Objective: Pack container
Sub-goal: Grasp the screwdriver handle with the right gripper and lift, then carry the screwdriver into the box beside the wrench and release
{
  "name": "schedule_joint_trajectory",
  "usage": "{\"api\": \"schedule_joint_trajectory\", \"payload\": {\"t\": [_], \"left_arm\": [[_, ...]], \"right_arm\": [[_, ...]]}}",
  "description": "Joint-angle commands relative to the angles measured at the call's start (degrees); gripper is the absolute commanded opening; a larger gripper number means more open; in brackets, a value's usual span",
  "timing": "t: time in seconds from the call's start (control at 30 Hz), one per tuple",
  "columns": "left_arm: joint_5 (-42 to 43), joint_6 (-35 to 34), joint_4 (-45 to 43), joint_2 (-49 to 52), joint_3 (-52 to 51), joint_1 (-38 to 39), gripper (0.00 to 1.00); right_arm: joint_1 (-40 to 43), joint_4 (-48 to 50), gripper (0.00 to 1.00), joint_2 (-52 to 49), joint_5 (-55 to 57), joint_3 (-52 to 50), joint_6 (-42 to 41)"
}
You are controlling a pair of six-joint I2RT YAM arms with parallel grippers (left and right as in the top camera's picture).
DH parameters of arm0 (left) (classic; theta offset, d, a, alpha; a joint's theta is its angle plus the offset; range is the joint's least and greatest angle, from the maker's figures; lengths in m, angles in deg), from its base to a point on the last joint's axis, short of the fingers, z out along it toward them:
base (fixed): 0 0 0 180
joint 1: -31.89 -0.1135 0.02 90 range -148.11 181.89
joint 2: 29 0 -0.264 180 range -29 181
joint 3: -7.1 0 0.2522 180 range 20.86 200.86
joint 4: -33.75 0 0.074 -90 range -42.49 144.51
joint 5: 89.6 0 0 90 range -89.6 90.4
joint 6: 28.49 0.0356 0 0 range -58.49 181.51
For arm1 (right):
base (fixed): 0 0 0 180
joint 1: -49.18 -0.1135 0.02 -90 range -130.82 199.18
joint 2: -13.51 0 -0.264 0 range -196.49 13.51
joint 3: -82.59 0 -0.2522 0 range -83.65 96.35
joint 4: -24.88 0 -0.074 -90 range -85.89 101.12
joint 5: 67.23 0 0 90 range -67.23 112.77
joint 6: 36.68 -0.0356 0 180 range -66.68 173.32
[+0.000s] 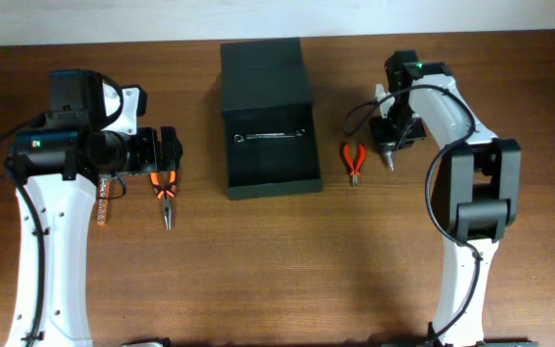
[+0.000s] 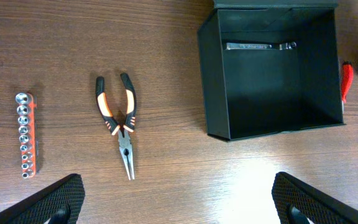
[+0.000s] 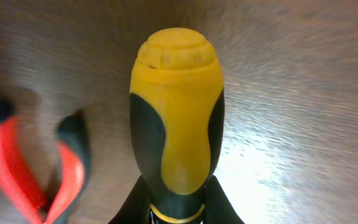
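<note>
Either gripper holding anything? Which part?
Left gripper open, empty. Right gripper seems to hold the yellow-black screwdriver near the handle's neck; contact is out of frame.

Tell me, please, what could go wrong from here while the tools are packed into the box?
1. The red pliers lie close beside the screwdriver under the right gripper; a grasp there might knock or catch them.
2. The long-nose pliers below the open left gripper have splayed handles; gripped by one handle, they might swing.
3. A wrench already lies in the container; a dropped tool may land on it.
</note>
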Motion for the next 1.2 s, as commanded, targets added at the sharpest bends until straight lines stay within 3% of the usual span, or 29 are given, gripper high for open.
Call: {"api": "schedule_joint_trajectory", "payload": {"t": [0.0,0.33,0.57,0.8,1.17], "left_arm": [[-0.2,0.9,-0.1,0.5,0.8,-0.1,0.99],[-0.2,0.9,-0.2,0.5,0.8,-0.1,0.99],[-0.2,0.9,-0.3,0.5,0.8,-0.1,0.99],[-0.2,0.9,-0.4,0.5,0.8,-0.1,0.99],[-0.2,0.9,-0.3,0.5,0.8,-0.1,0.99]], "right_arm": [[-0.9,-0.6,0.04,7.5,0.7,4.3,-0.9],[-10.3,-2.8,0.04,19.6,0.2,8.2,-0.3],[-23.2,0.2,0.04,23.5,0.3,8.1,9.7],[-30.9,3.7,0.04,19.4,0.2,8.1,23.1],[-30.6,7.7,0.04,3.3,0.3,8.1,38.3]]}}
